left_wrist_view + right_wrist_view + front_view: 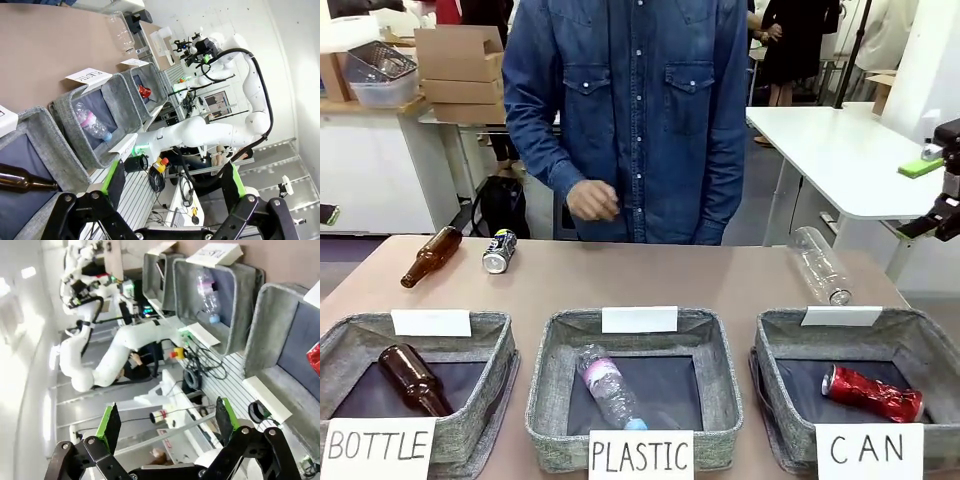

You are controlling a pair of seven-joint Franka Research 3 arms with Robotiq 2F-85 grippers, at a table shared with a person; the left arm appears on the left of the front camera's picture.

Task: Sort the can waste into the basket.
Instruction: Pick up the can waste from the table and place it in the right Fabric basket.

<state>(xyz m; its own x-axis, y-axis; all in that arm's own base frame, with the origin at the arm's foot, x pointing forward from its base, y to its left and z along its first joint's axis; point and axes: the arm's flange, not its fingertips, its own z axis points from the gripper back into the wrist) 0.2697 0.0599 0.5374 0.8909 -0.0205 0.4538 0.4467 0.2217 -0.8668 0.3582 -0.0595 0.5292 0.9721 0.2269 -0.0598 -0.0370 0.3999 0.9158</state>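
Above the robot's edge of the table, the left gripper is released: jaws spread wide, nothing between the green pads. The right gripper is in the same condition, wide apart and empty. Both hang clear of the table, on the near side of the row of three baskets.

Status of the can waste:
- The red can lies inside the CAN basket, on its dark lining, at the robot's right end of the row.
- The black-and-silver can lies on the table at the far left, apparently on its side with one end toward the camera, just beside a brown glass bottle.

Step in hand, by judgement: one can is sorted and one is outstanding; neither arm is committed to a reach.

Next move, by judgement: approach the black-and-silver can and close across its body without disturbing the neighbouring bottle. The can is nearest the left arm, while the CAN basket sits on the opposite side, so the carry must cross over the PLASTIC basket. The person's hand is loosely closed above the far edge; keep the path clear of it.
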